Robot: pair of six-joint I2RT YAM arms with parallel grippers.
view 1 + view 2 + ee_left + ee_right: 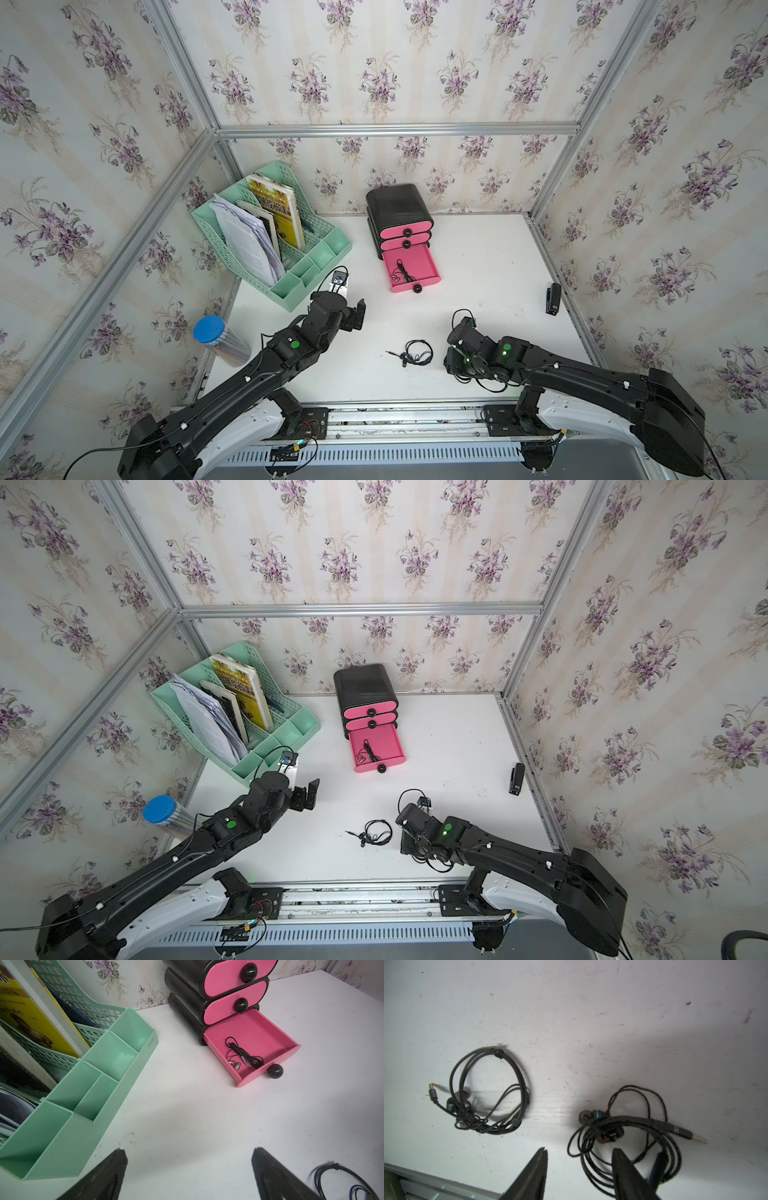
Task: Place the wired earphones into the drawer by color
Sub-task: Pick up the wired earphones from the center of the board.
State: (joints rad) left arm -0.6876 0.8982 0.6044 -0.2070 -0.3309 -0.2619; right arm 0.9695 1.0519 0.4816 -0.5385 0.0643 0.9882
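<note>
The black drawer unit [399, 203] has pink fronts, and its bottom drawer [428, 259] is pulled out. Black wired earphones [243, 1055] lie inside it. A second black coil [415, 353] rests on the white table, also seen in the right wrist view [488, 1093]. A third black bundle [623, 1136] lies under my right gripper [579, 1150], which points down at the table. Its jaws stand apart, with some of the bundle's strands between them and one finger [625, 1167] inside the coil. My left gripper [189, 1150] hovers wide open and empty in front of the drawer.
A mint-green file organiser [316, 266] with books and papers stands at the back left. A blue-lidded canister [216, 336] is at the left edge. A black stapler [552, 298] lies at the right edge. A metal rail [399, 415] runs along the front.
</note>
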